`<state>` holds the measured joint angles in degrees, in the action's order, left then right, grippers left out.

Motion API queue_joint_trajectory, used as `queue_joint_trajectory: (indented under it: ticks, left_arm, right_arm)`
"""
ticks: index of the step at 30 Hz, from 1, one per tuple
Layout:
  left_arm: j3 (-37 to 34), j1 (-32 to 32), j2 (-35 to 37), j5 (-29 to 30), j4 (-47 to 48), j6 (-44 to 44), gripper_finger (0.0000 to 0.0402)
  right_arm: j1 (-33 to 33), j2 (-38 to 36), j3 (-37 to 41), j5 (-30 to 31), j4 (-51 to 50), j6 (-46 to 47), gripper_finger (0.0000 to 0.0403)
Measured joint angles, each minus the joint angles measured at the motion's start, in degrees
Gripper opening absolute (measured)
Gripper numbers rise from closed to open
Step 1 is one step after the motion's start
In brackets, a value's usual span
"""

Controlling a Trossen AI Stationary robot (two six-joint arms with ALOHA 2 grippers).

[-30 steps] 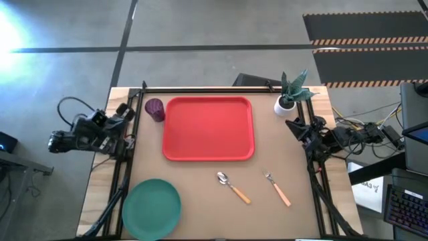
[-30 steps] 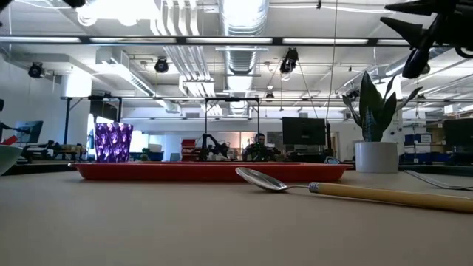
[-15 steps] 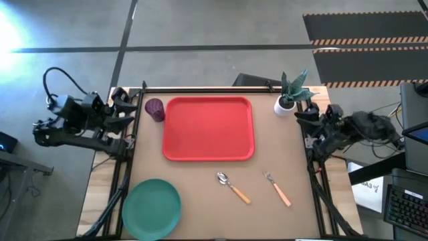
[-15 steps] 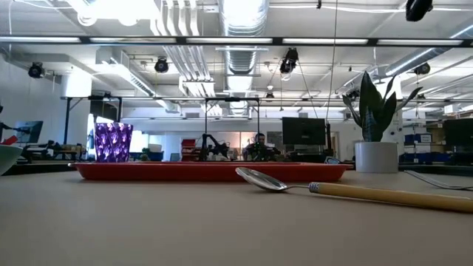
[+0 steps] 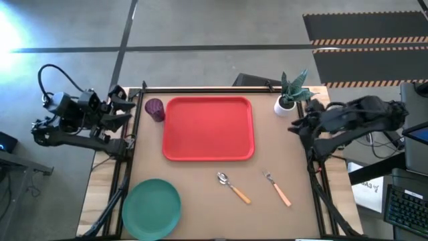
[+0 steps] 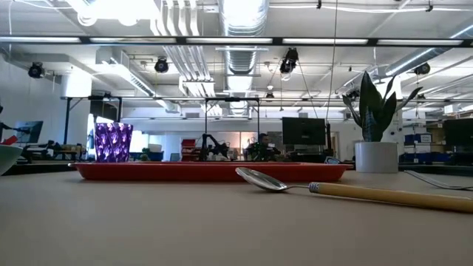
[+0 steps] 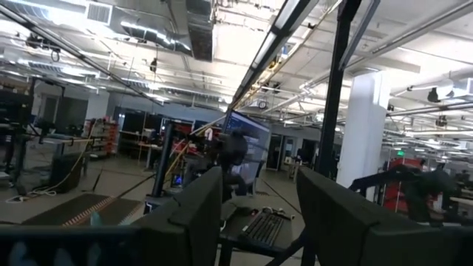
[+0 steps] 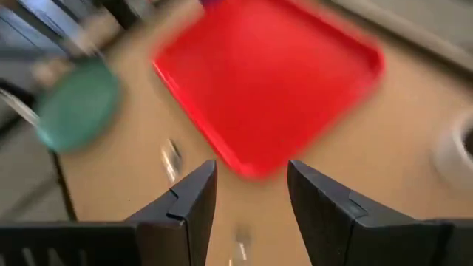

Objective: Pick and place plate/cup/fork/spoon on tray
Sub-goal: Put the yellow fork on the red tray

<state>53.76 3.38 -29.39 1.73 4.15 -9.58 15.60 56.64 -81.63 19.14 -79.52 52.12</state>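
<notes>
The red tray lies at the table's far middle. The purple cup stands upright on the table just left of the tray; it also shows in the low view. The teal plate lies flat at the near left corner. The spoon and the fork lie on the table near of the tray. My left gripper is open and empty at the left edge, beside the cup. My right gripper is open and empty at the right edge, pointing toward the tray.
A white pot with a green plant stands at the far right, close to my right gripper. Black frame rails run along the table's left, right and far edges. Bare tabletop lies between the plate and the spoon.
Both arms have risen from their folded poses at the table's side edges. The left arm has drawn out past the left edge. The right arm has gone up out of the low view. The tray, cup, plate, spoon and fork have kept still.
</notes>
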Motion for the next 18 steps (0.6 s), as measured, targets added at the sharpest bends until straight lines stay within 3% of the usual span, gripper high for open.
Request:
queue_joint_trajectory:
  ticks: [7, 18]
  left_arm:
    - [-0.1, 0.0, 2.6, 0.3, 3.4, 0.0, 0.0160]
    - [-0.3, 0.0, 6.1, 0.2, 7.5, -0.1, 0.0160]
  right_arm:
    - [0.6, 14.2, -3.0, -14.0, -6.7, 6.2, 0.0155]
    - [5.2, 28.9, -1.2, -23.8, -5.5, 12.7, 0.0155]
